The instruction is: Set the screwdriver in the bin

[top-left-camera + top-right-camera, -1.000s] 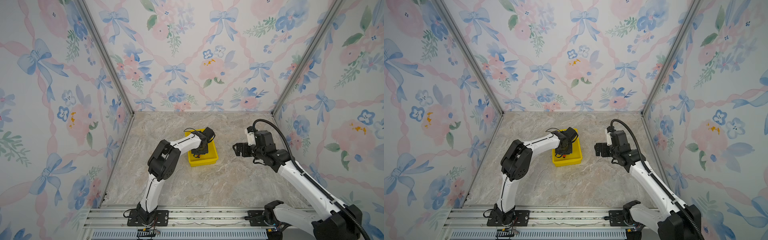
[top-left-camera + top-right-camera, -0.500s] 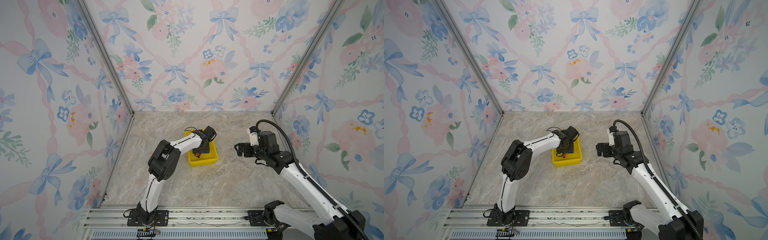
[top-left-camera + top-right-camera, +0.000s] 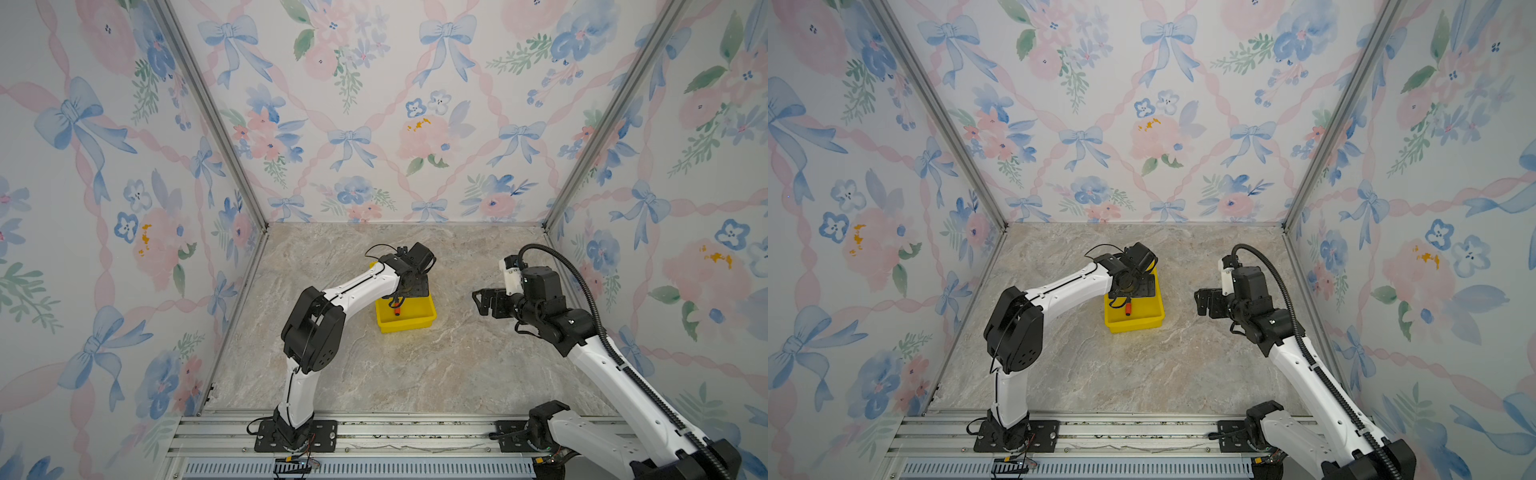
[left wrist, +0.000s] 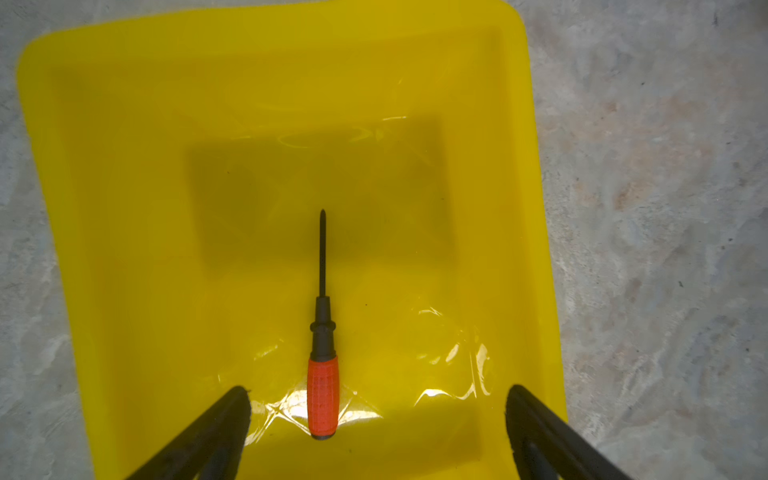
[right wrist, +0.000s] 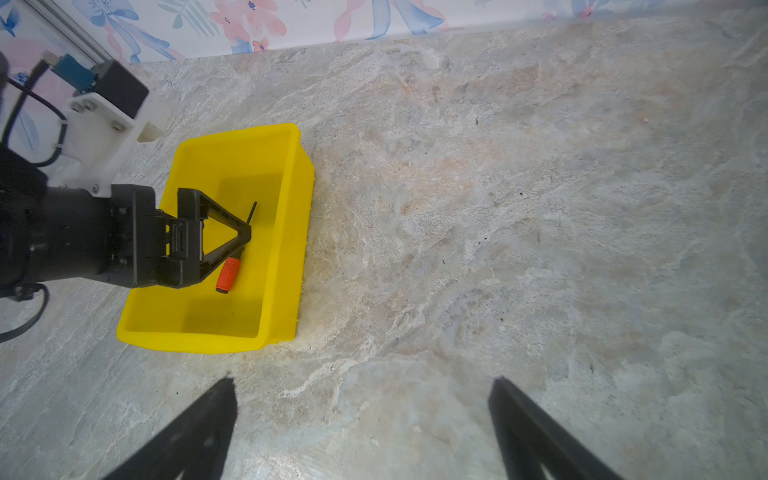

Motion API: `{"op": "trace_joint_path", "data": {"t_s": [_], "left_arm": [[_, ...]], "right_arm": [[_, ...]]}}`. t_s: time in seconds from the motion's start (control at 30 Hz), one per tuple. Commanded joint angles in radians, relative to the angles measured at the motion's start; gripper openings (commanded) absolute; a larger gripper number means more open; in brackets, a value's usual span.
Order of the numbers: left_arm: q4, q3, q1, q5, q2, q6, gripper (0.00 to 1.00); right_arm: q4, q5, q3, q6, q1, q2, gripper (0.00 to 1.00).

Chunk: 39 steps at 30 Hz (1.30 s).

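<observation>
The screwdriver [image 4: 322,386], with an orange-red handle and a thin black shaft, lies flat on the floor of the yellow bin [image 4: 270,29]. My left gripper [image 4: 377,394] hangs just above it, open wide, with its fingers on either side of the handle and apart from it. Both top views show the screwdriver [image 3: 397,311] [image 3: 1128,308] in the bin [image 3: 405,327] [image 3: 1133,327] under the left gripper [image 3: 402,296] [image 3: 1132,293]. My right gripper [image 5: 363,384] [image 3: 482,301] is open over bare tabletop to the right of the bin, with nothing between its fingers.
The bin [image 5: 286,232] stands mid-table on the marbled surface. Flowered walls close in the back and both sides. A metal rail [image 3: 395,432] carrying both arm bases runs along the front edge.
The left gripper has opened and let go of the screwdriver, which now lies in the bin. The right gripper has drawn a little to the right.
</observation>
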Motion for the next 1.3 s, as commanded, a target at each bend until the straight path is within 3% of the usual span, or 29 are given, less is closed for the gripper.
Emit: {"op": "trace_joint_path", "data": {"t_s": [0.0,0.3,0.53,0.73,1.1,1.2,1.27], "left_arm": [[-0.012,-0.011,-0.024,-0.056,-0.072,0.035,0.98],[0.013,-0.047,-0.049,-0.082,-0.145,0.117,0.98],[0.07,-0.154,-0.04,-0.063,-0.252,0.181,0.98],[0.202,-0.376,0.053,-0.008,-0.415,0.221,0.97],[0.447,-0.821,0.281,0.053,-0.765,0.383,0.97],[0.453,-0.884,0.323,0.035,-0.839,0.416,0.98],[0.454,-0.939,0.333,-0.049,-0.88,0.417,0.97]], "right_arm": [[-0.03,0.016,-0.019,-0.016,-0.009,-0.022,0.97],[-0.07,0.067,-0.004,-0.021,-0.01,-0.042,0.97],[-0.031,0.167,-0.023,0.049,-0.009,-0.123,0.97],[-0.008,0.277,-0.097,0.056,-0.041,-0.205,0.97],[-0.056,0.31,-0.206,0.057,-0.184,-0.272,0.97],[-0.023,0.367,-0.281,0.044,-0.204,-0.353,0.97],[0.038,0.367,-0.358,0.002,-0.217,-0.428,0.97]]}}
